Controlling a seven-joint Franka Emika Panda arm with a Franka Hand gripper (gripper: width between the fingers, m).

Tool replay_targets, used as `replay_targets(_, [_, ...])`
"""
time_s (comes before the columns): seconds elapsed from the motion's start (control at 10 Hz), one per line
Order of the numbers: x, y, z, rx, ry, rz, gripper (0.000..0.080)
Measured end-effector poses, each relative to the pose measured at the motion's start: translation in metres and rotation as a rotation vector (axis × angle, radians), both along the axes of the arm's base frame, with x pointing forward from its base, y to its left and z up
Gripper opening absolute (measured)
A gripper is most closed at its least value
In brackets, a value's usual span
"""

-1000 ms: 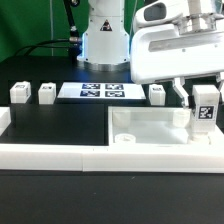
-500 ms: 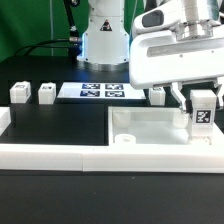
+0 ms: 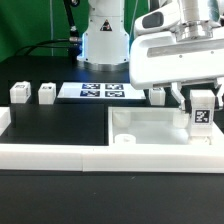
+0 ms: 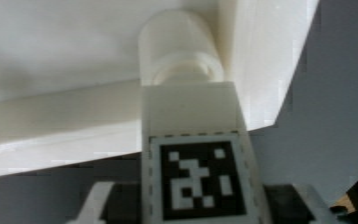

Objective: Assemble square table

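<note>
The white square tabletop lies at the exterior view's right, against the front rail. My gripper is shut on a white tagged leg and holds it upright over the tabletop's near right corner. In the wrist view the leg fills the middle, its tag facing the camera, its far end at a round corner socket of the tabletop. Three more legs stand at the back: two at the left, one beside the gripper.
The marker board lies flat at the back middle, in front of the robot base. A long low white border rail runs along the front, with a short upturn at the left end.
The gripper and the leg have sunk slightly and shifted a little toward the tabletop corner since a second ago; almost no motion in the last half second.
</note>
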State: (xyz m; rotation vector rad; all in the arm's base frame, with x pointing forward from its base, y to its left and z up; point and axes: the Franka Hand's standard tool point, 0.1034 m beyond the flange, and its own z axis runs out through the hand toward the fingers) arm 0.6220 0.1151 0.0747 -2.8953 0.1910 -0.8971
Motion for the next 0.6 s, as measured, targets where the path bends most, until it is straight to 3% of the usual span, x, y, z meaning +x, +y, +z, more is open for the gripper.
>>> replay_targets(0.1, [-0.0006, 0.0004, -0.0009, 0.0, 0.004, 0.001, 0.0305])
replay_targets(0.3, [-0.0007, 0.0004, -0.0011, 0.0, 0.004, 0.001, 0.0611])
replay_targets(0.6, [-0.0008, 0.0004, -0.0012, 0.0, 0.005, 0.001, 0.0647])
